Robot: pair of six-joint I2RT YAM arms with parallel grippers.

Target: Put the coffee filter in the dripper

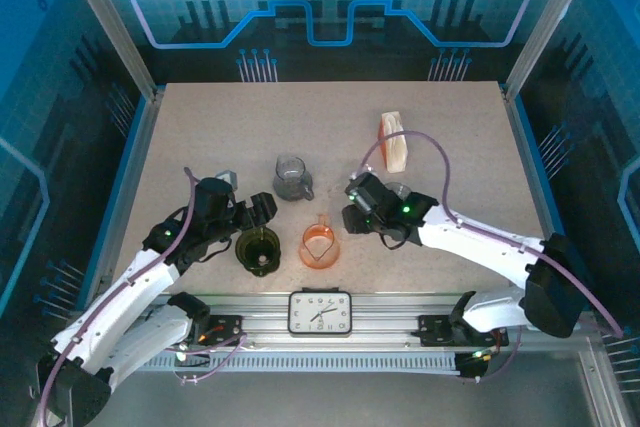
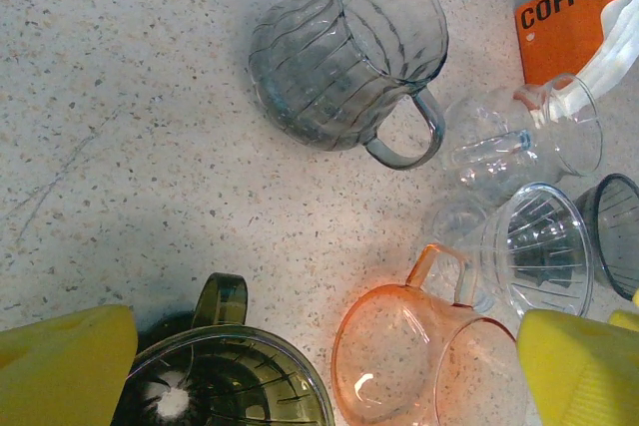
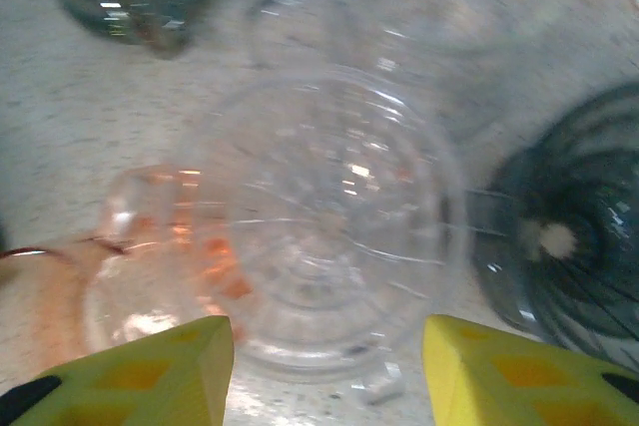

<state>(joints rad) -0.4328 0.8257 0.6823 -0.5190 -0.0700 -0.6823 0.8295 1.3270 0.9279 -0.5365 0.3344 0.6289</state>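
- Speckled beige table (image 1: 200,127) inside a blue-lit enclosure, with glassware crowded near its middle.
- Risk: the clear dripper (image 3: 339,226) sits just beside the orange jug (image 3: 130,286) and a dark dripper (image 3: 569,246), so a low sweep would likely knock one over.
- Risk: the coffee filter pack (image 1: 396,140) lies far right, and thin papers may lift several at once.
- Right gripper (image 3: 329,331) hovers above the clear dripper, fingers apart and empty, arm reaching from near right.
- Left gripper (image 2: 327,336), spread wide and empty, hangs over the olive dripper (image 2: 220,376).
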